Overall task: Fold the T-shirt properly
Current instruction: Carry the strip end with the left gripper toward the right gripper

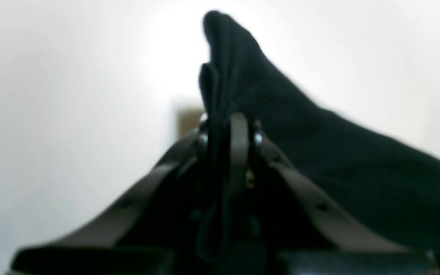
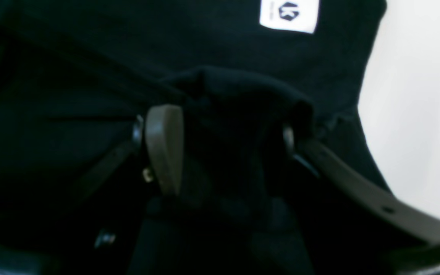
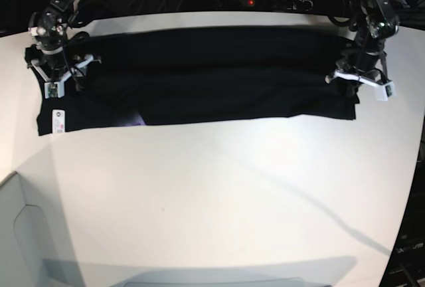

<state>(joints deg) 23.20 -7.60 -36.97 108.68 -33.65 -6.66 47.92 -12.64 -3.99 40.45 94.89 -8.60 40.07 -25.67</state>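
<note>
White table (image 3: 212, 194), T-shirt (image 3: 199, 84) lengthwise left-right

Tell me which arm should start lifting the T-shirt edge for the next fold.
Probably left: its tool is shut on the T-shirt edge. The right tool straddles bunched cloth with jaws apart, so it must close first.

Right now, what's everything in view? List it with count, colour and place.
T-shirt: one, black, spread flat as a long band across the far part of the table.
Tag: one, white, at the shirt's near corner on the base view's left.
Print: one small purple patch peeking out at the shirt's near edge.
Table: one, white, under everything.
Left gripper: one, dark, shut on the shirt's edge.
Right gripper: one, dark, jaws apart with shirt cloth bunched between them.
</note>
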